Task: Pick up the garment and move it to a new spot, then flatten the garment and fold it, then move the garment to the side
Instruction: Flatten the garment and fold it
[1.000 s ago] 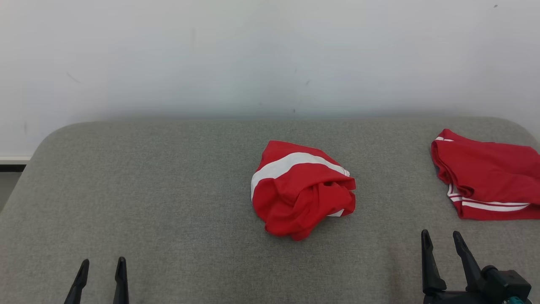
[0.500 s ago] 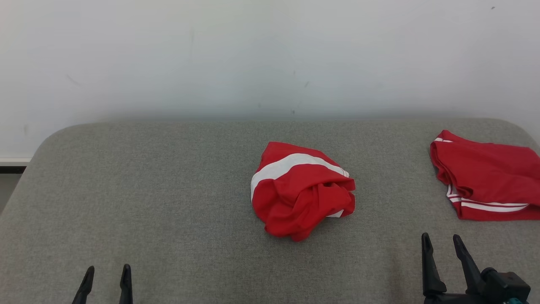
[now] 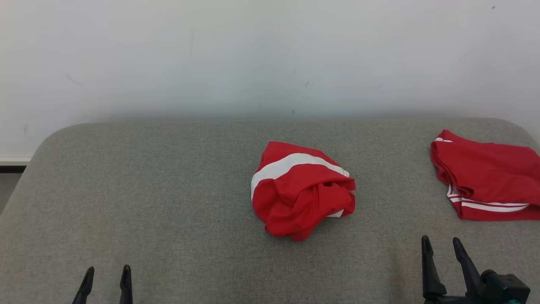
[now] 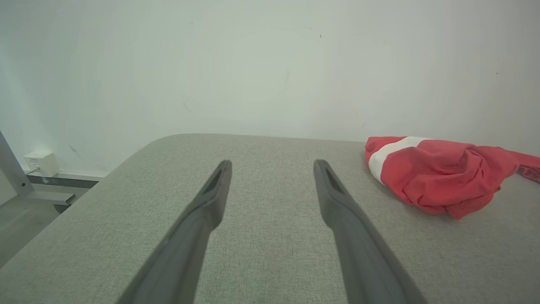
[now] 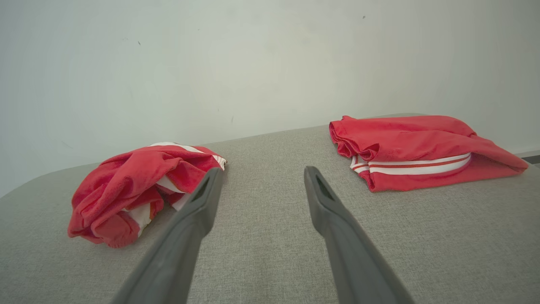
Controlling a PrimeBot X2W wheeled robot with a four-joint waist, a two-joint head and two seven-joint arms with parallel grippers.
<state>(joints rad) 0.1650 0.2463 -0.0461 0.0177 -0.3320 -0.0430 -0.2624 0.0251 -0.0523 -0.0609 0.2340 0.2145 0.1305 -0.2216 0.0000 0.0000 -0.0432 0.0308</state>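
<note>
Grabbing only a loose fold of the crumpled red white-striped garment [image 3: 301, 190] risks it slipping; left gripper [image 3: 106, 276] and right gripper [image 3: 441, 249] gape empty.

Grey fabric-covered tabletop [image 3: 147, 190] with rounded far corners, set against a plain pale wall [image 3: 253, 55], faintly scuffed. At far left, a small white box [image 4: 41, 163] low on the wall, above grey floor [image 4: 17, 223].

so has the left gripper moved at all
Yes. The left gripper has pulled back toward the robot: its tips sit lower in the head view, farther from the crumpled garment, which has barely shifted.
</note>
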